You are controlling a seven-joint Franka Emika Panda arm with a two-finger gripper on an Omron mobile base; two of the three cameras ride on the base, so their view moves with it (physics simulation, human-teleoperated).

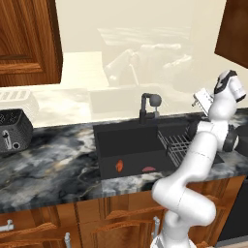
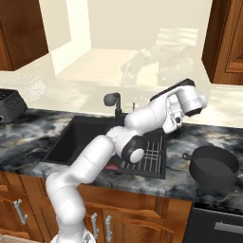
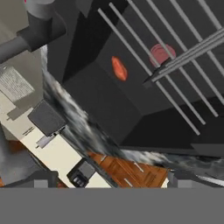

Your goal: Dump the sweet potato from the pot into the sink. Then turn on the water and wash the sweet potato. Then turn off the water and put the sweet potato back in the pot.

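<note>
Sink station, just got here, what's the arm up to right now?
The gripper hangs open and empty above the wire rack at the right end of the sink. The sweet potato already lies on the basin floor, near a round red disc. The pot stands upright on the counter to the right of the sink. No water shows at the faucet, so dumping looks done and washing not yet started.

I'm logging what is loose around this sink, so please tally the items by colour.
Orange-red: 1, the sweet potato on the sink floor.
Darker red: 1, the round disc beside it.
Black: 2, the pot and the toaster, both on the counter.
Total: 4
</note>
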